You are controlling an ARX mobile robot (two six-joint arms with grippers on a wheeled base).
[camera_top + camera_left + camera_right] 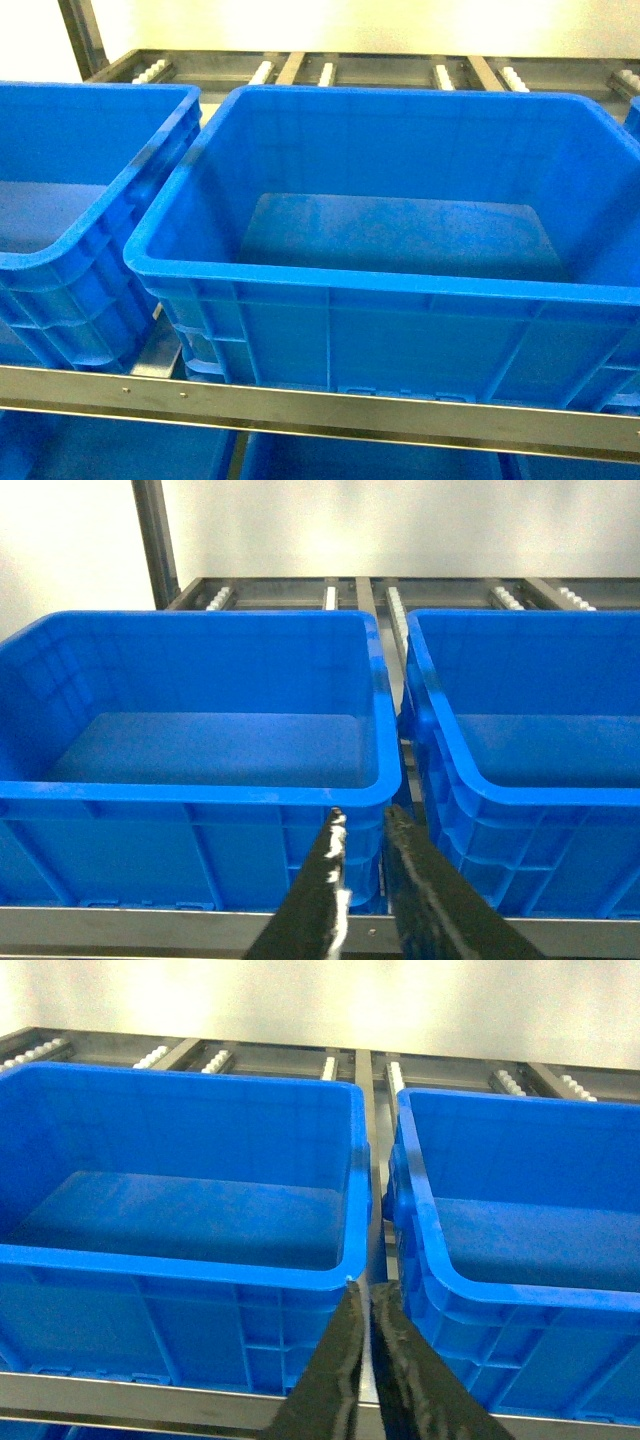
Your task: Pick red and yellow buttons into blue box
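While both arms wait before the shelf, nothing done yet: blue box (400,270) bare inside, no buttons visible, left fingers (362,852) slightly parted, right fingers (366,1322) nearly closed, both empty.

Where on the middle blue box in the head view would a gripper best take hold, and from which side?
Probably the thick front rim of the blue box, pinched from above: it stands upright and open. A neighbouring box crowds its left; a steel rail crosses its front.
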